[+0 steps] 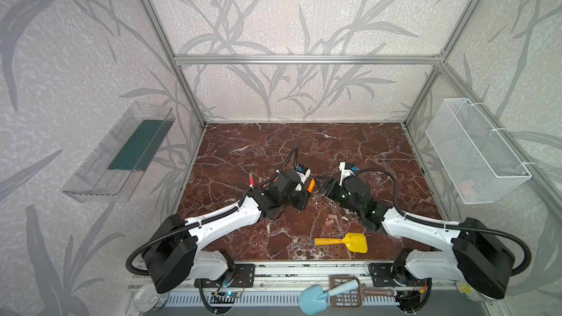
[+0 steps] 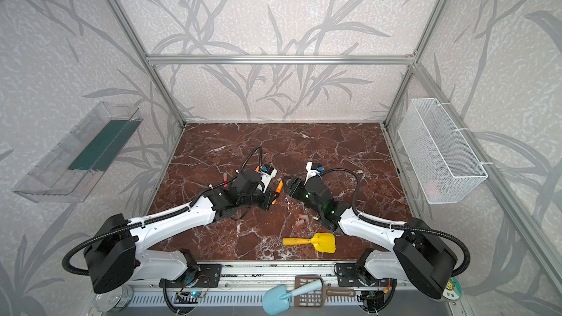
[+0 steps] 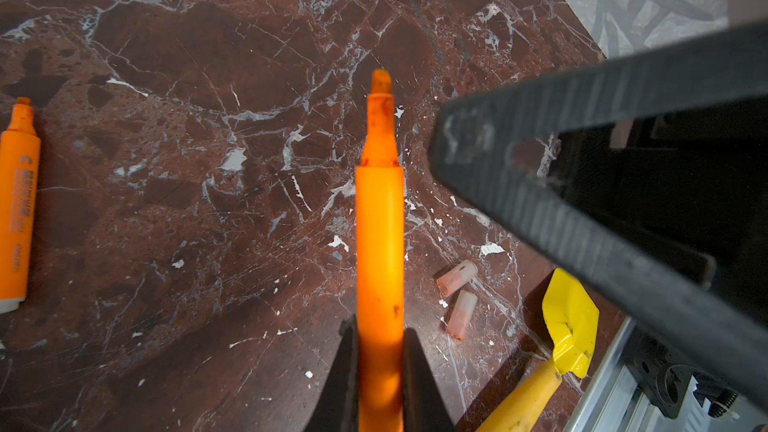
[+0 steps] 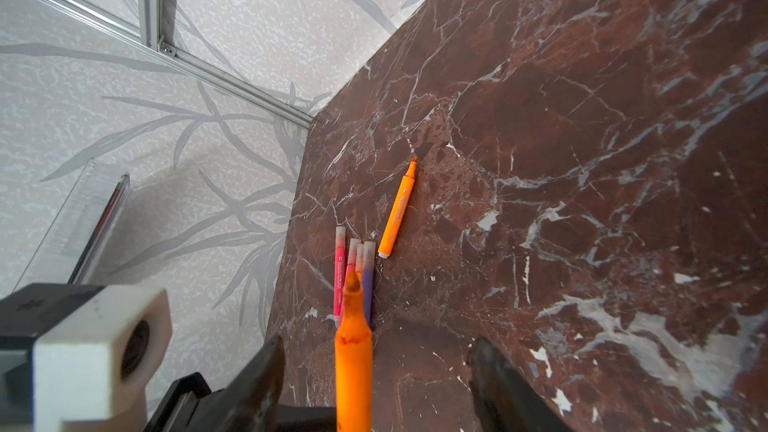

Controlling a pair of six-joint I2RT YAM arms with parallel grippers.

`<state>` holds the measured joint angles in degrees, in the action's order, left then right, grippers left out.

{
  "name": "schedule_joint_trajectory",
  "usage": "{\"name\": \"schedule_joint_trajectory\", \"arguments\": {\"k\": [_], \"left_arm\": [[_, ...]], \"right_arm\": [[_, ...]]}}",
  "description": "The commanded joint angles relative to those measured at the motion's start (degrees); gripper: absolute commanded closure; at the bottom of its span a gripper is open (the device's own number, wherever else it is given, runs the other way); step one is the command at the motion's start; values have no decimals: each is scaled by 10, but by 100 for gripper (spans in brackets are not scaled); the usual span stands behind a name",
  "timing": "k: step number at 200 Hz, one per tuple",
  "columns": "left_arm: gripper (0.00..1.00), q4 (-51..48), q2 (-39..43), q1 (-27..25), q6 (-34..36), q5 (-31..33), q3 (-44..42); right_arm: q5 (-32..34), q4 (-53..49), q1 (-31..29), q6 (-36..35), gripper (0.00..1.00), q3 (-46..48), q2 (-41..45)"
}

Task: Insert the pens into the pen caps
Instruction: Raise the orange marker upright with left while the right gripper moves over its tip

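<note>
**Left hand** (image 3: 380,334): closed on the rear barrel of an uncapped orange pen (image 3: 380,222), held near the centre of the table (image 1: 304,141).

**Right hand** (image 4: 376,344): jaws apart, one on each side of the pen's front end. In the right wrist view neither jaw touches it.

**Pen, orientation:** in both top views the long axis runs from 7 o'clock to 1 o'clock. The tip is at the 1 o'clock end, toward the right hand.

**Pen, appearance:** a bright orange round barrel steps down to a narrower neck with dark smudges. The neck ends in a small, darker orange tip.

**Caps** (image 3: 457,280): two short translucent pinkish tubes lie on the table at 5 o'clock from the pen, just beside each other. A yellow shovel (image 1: 343,242) lies at 5 o'clock from them.

**Capped pens** (image 4: 353,272): four lie side by side at 9 o'clock from the left hand, two pink-red, one orange and one purple. Their caps are all at the same end.

**Loose pen** (image 4: 399,211): orange and uncapped, with a printed barrel and a white end plug. It lies near the capped pens, its tip pointing away from them.
</note>
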<state>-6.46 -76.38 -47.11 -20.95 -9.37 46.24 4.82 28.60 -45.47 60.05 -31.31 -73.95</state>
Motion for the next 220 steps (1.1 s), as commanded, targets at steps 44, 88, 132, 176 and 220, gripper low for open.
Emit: {"name": "schedule_joint_trajectory", "arguments": {"k": [44,88,132,176,220], "left_arm": [[96,15,13,-10,20,-16,-2],[96,12,14,-12,21,-15,1],[81,15,14,-12,21,-10,0],[64,44,21,-12,18,1,-19],[63,53,29,-12,18,2,-27]], "right_arm": [[-17,20,-8,2,57,-36,-45],[-15,10,-8,1,80,-40,-46],[-20,18,-8,10,92,-34,-46],[-23,46,-24,25,94,-22,-39],[-22,88,-33,51,96,-5,-46]]}}
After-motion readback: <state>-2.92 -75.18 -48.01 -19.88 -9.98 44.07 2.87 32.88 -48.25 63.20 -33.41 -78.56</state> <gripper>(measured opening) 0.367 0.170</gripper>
